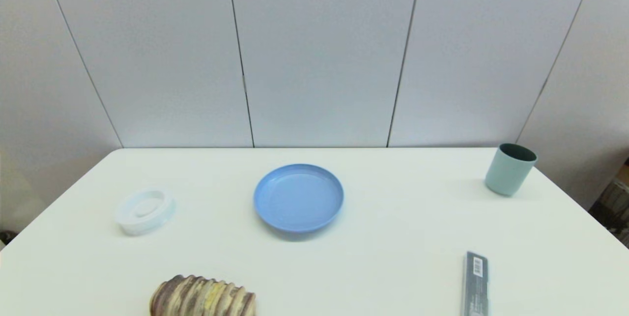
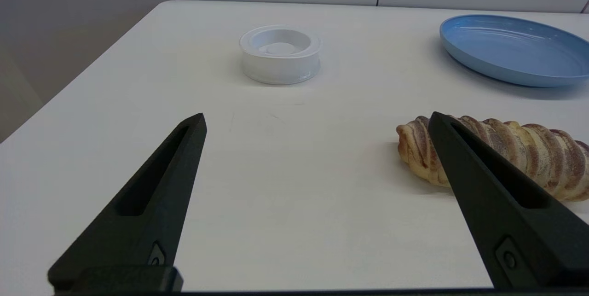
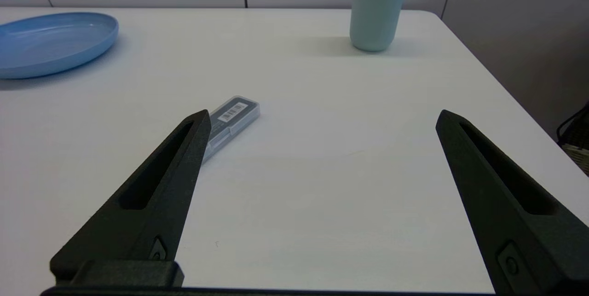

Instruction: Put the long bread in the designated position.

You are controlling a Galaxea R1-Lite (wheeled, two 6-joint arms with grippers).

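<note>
No legible txt anywhere. Only printed mark: a white barcode label on the flat grey box (image 3: 228, 124), at the box's far end, too small to read, no digits or brand can be made out. Box lies on the tabletop (image 3: 322, 171), just beyond & partly behind one finger (image 3: 156, 194) of the right claw (image 3: 322, 118), whose fingers are spread wide. In the head view the same label (image 1: 477, 267) shows as bars only, unreadable. Nothing else bears any lettering, nos. or signs.
</note>
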